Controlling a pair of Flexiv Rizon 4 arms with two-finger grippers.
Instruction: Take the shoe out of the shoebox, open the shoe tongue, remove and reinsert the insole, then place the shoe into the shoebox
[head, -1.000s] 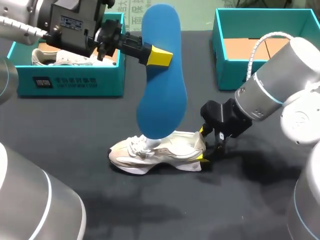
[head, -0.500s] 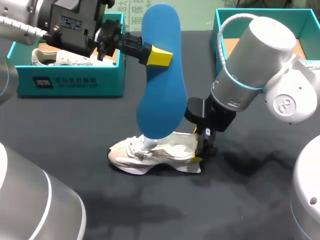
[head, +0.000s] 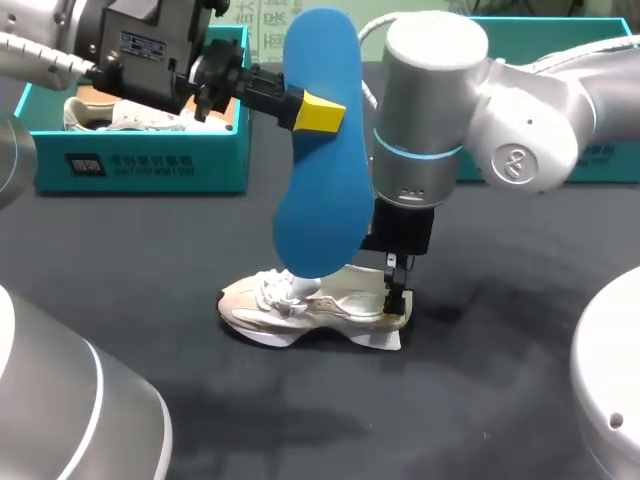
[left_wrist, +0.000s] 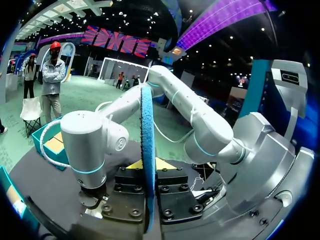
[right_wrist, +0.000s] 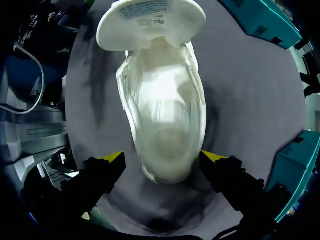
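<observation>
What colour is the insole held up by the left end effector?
The insole is blue, clearest in the head view.

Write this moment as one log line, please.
left gripper: shut on blue insole, upright over shoe | right gripper: open, astride shoe heel | shoe: on table, insole out

shoe (head: 340, 300) mouth, head view: covered by insole's (head: 322, 150) lower end.
far shoebox (head: 615, 162), 1 o'clock from shoe: mostly behind right arm (head: 425, 120).

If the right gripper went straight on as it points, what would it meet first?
Likely the shoe, heel between the open fingers of the right gripper; depth unclear, so the table may come first.
</observation>
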